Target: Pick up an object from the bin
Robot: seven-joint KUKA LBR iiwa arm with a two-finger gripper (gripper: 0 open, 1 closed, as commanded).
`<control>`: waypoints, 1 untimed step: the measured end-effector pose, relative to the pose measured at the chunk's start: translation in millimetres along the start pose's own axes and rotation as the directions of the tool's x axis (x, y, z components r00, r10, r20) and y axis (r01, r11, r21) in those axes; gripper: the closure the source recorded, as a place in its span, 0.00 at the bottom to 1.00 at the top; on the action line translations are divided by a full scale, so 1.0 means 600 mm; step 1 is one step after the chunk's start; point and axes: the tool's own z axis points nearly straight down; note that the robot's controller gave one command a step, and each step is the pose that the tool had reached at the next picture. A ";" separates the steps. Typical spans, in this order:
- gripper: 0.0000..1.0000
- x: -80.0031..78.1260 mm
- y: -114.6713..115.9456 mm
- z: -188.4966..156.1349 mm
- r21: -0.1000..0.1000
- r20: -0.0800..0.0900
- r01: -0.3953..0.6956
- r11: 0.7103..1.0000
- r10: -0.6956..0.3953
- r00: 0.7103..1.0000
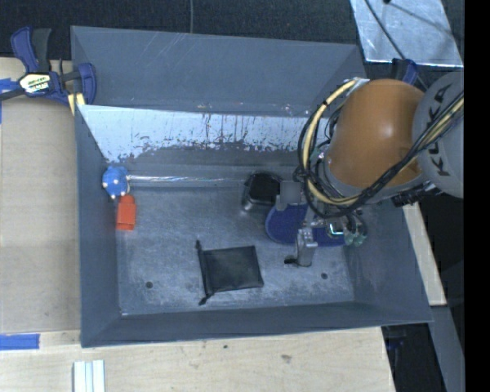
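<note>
The gripper (304,250) hangs low in the bin (98,260), just at the lower right edge of a rounded blue thing (282,223) — whether it is apart or together I cannot tell. A small black block (261,189) sits just up-left of the blue thing, and a flat black pad (230,269) lies down-left of it. Well to its left lie an orange block (126,214) and a blue-and-white ball (113,181) — close together.

Grey bin (171,239) with blue ball (113,180), orange block (126,214), black pad (229,269), blue lump (284,223).
</note>
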 end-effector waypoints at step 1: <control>0.00 -0.084 -0.056 0.120 -0.002 0.017 -0.088 0.996 0.088 0.996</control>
